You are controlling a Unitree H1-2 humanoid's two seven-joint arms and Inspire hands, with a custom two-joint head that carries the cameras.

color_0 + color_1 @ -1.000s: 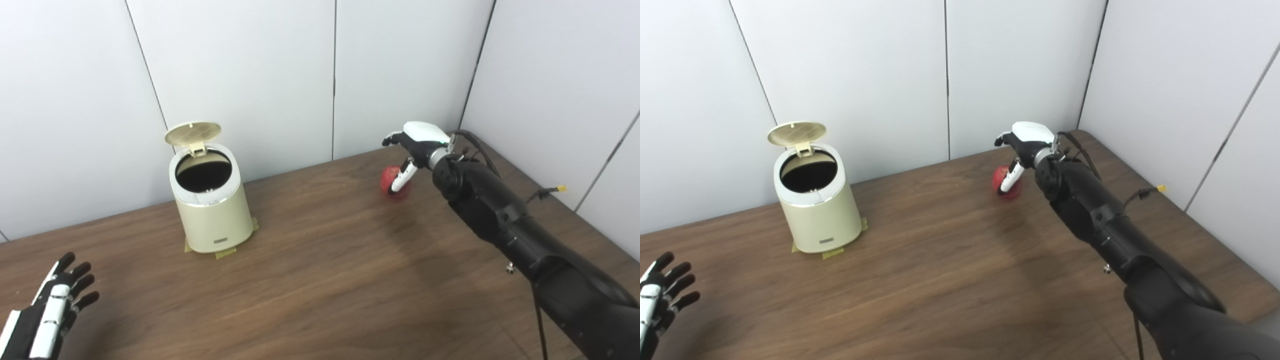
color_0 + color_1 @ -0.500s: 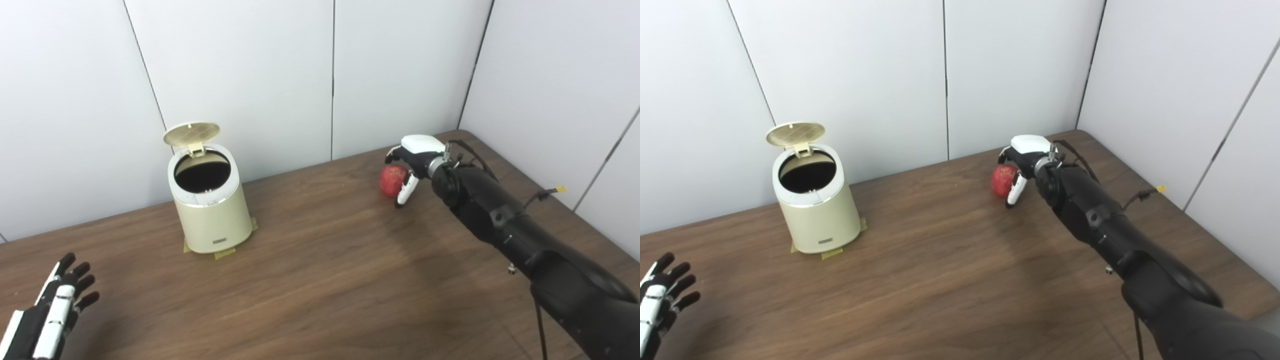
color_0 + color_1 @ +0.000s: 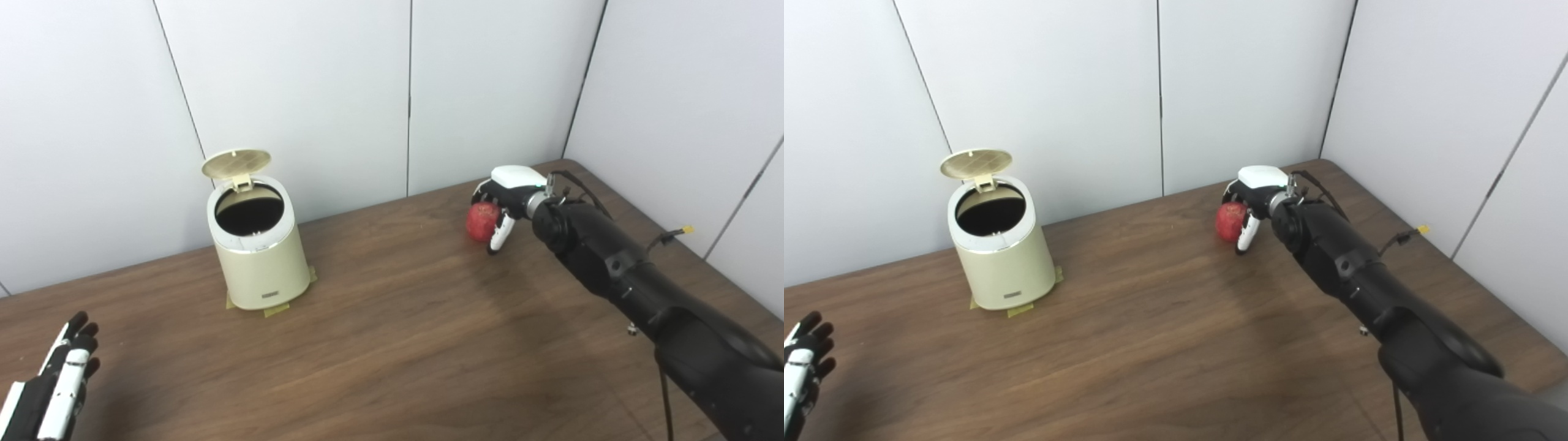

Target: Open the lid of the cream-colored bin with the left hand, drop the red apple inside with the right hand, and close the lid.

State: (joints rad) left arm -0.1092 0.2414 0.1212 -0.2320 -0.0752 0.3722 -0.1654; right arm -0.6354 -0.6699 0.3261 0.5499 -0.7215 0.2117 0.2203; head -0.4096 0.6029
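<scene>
While the left eye view shows bare wooden table (image 3: 392, 343) spread wide between bin and apple, the cream-colored bin (image 3: 260, 263) stands upright near the back wall, its lid (image 3: 236, 163) tipped up and back over a dark mouth; the red apple (image 3: 482, 220) sits on the table close to the far right corner; the right hand (image 3: 505, 199) curls over it, fingers partly closed and touching, whether gripping I cannot tell.

Seen from the right eye view, the left hand (image 3: 799, 373) waits at the near left edge, fingers loosely apart, holding nothing; the apple (image 3: 1231, 221) lies well apart from the bin (image 3: 999, 257).
</scene>
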